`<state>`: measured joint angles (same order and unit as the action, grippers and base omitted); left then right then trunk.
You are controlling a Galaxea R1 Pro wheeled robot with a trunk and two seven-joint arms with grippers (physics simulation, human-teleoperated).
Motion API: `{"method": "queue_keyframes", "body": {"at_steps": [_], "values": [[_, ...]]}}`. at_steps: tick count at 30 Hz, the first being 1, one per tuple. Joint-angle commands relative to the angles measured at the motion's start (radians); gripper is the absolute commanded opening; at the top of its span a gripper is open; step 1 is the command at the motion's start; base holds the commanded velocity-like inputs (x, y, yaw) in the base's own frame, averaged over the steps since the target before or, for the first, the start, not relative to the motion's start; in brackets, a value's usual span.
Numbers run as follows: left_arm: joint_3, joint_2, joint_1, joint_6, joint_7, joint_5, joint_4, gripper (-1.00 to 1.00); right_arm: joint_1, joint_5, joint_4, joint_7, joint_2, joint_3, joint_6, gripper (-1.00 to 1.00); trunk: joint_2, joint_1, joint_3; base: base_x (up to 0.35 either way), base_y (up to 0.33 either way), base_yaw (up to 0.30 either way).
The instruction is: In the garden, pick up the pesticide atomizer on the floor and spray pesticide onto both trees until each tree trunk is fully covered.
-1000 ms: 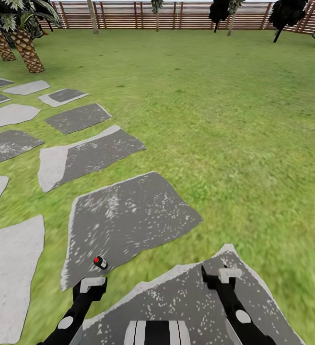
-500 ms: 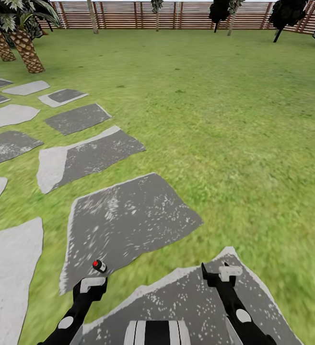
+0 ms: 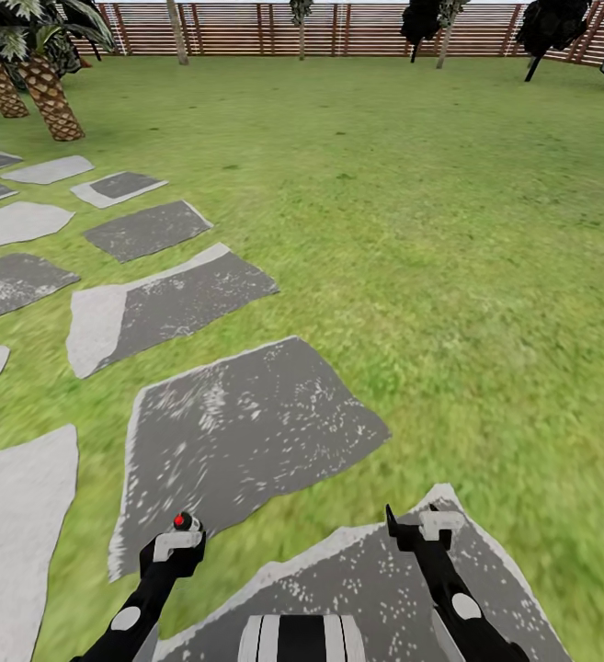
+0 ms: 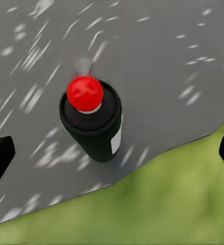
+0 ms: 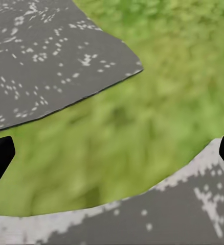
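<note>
Below, the left gripper (image 4: 112,150) hangs wide-jawed above the untouched pesticide atomizer (image 4: 94,122).

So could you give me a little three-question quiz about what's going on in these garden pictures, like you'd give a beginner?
1. True or false: the small black spray can with a red cap stands upright on a dark grey stepping stone, near its edge by the green grass.
2. Which pincer is nearest the can: A) left pincer B) right pincer?
3. Fill in: the brown slatted ____ runs along the far side of the lawn.

Key: 1 true; 2 A; 3 fence.
</note>
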<state>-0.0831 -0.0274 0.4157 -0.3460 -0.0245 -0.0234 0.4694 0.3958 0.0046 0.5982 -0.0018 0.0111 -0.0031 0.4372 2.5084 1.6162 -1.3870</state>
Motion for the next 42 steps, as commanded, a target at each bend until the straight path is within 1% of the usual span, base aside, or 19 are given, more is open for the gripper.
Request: {"method": "queue_keyframes", "body": {"at_steps": [1, 13, 20, 25, 35, 42], "values": [[0.000, 0.000, 0.000, 0.000, 0.000, 0.000, 0.000, 1.00, 0.000, 0.000, 0.000, 0.000, 0.000, 0.000, 0.000, 1.00, 0.000, 0.000, 0.000, 0.118, 0.000, 0.000], [-0.001, 0.001, 0.000, -0.001, 0.000, 0.000, 0.000, 1.00, 0.000, 0.000, -0.001, -0.001, -0.004, 0.002, 0.000, 1.00, 0.000, 0.000, 0.000, 0.037, 0.000, 0.005], [-0.001, 0.002, 0.000, -0.001, 0.000, -0.001, 0.000, 1.00, 0.000, 0.000, -0.003, -0.001, -0.005, 0.003, 0.000, 1.00, 0.000, 0.000, -0.006, 0.048, -0.006, 0.160], [-0.001, 0.003, 0.000, -0.001, 0.000, -0.001, 0.000, 1.00, 0.000, 0.000, -0.002, 0.000, -0.005, 0.003, 0.000, 1.00, 0.000, 0.000, -0.010, 0.102, -0.151, 0.141], [0.000, 0.003, 0.001, -0.001, 0.000, 0.000, 0.000, 1.00, 0.000, 0.000, -0.002, 0.000, -0.005, 0.003, 0.000, 1.00, 0.000, 0.000, -0.011, 0.033, -0.032, 0.022], [0.000, 0.003, 0.002, -0.001, 0.000, 0.000, 0.000, 1.00, 0.000, 0.000, -0.003, 0.000, -0.005, 0.004, 0.000, 1.00, 0.000, 0.000, -0.011, 0.155, -0.104, 0.193]]}}
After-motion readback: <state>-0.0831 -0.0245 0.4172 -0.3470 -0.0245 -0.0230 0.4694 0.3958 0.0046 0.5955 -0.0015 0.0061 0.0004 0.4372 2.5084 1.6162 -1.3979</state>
